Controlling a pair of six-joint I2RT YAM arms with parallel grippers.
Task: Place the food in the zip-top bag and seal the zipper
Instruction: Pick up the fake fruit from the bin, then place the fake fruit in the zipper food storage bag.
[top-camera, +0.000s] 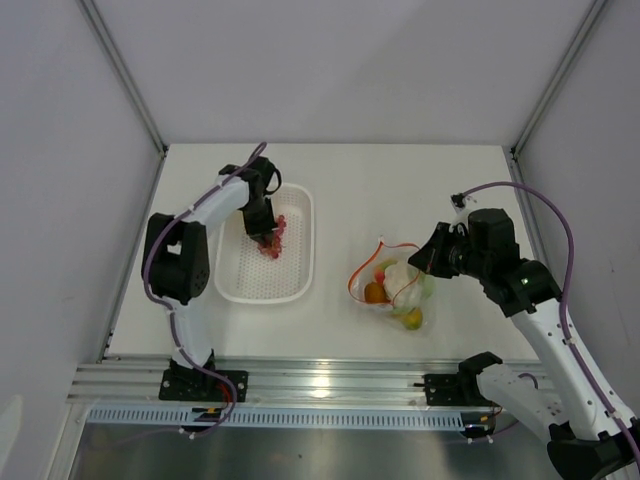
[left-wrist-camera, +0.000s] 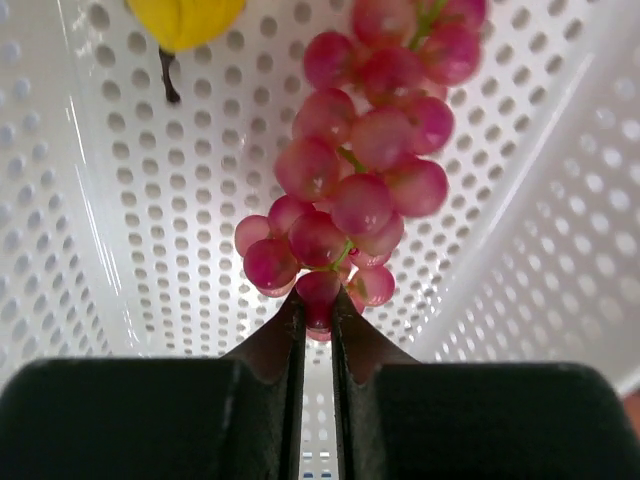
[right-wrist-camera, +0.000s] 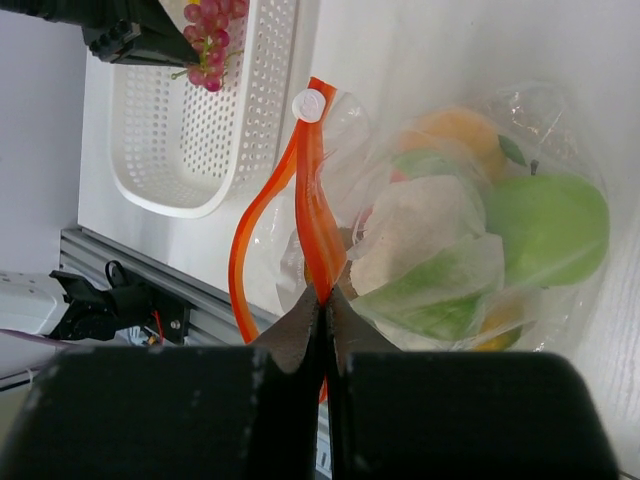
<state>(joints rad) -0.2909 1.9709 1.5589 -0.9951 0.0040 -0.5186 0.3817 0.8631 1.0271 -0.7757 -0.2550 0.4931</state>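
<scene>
Left gripper (left-wrist-camera: 318, 320) nipped only the end berry of the grapes (left-wrist-camera: 360, 170), in the basket (left-wrist-camera: 120, 250) at worktop (top-camera: 400, 180) left: judged likely to slip on lifting. Right gripper (right-wrist-camera: 325, 300) was clamped on the zipper (right-wrist-camera: 312, 200) of the zip-top bag (right-wrist-camera: 450, 230), right of centre.

Purple-red grapes (left-wrist-camera: 360, 190) sit in the white perforated basket (left-wrist-camera: 120, 250) at left, the end grape pinched in the left gripper (left-wrist-camera: 318, 308), with a yellow fruit (left-wrist-camera: 185, 15) near them. Right of centre, the clear crinkly zip-top bag (top-camera: 395, 285) holds a green apple (right-wrist-camera: 550, 230), an orange fruit (right-wrist-camera: 455, 130) and a white cauliflower (right-wrist-camera: 415, 225). Its orange-red zipper (right-wrist-camera: 315, 200) gapes open, one strip clamped by the right gripper (right-wrist-camera: 325, 292).
</scene>
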